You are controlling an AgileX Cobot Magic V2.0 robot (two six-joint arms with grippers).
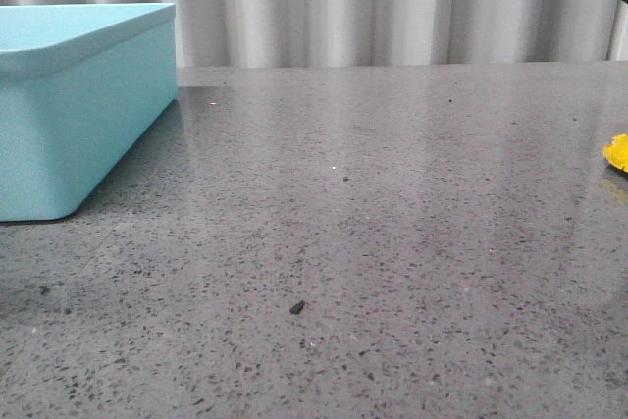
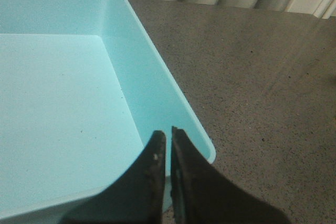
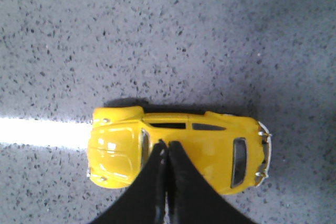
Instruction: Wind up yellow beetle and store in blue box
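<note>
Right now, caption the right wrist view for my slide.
Closed right gripper poised above the yellow beetle on the speckled table.

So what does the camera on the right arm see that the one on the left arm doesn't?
Only the right wrist view shows the yellow beetle from above, standing on the table with the closed right gripper over its roof. Only the left wrist view shows the blue box, its visible inside empty, and the closed left gripper. Both show the speckled grey table.

A grey speckled stone tabletop stretches toward a pleated pale curtain along the far side, soft light glinting off the polished surface at right.
</note>
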